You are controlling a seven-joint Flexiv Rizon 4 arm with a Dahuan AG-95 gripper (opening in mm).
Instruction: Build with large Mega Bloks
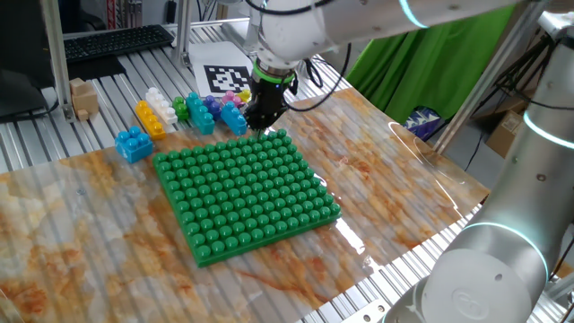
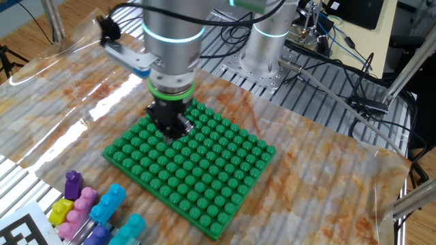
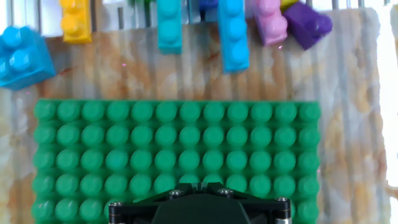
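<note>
The large Mega Bloks lie in a loose row beyond the far edge of the green baseplate [image 1: 242,193]. There is a blue two-by-two brick [image 1: 133,144], a yellow brick [image 1: 150,118], a white brick [image 1: 160,100], a green brick [image 1: 199,113] and a light blue brick [image 1: 233,117]. The hand view shows the blue block [image 3: 22,56], yellow [image 3: 76,18], two light blue [image 3: 232,34], pink [image 3: 268,22] and purple [image 3: 308,25]. My gripper [image 1: 265,118] hangs well above the baseplate, short of the bricks. Its fingers look closed together with nothing held.
A sheet with a black-and-white marker [image 1: 224,77] lies behind the bricks. A small wooden block [image 1: 83,97] stands at the far left on the slatted metal table. My own arm's base [image 2: 269,41] stands beyond the baseplate [image 2: 197,170], with cables to its right.
</note>
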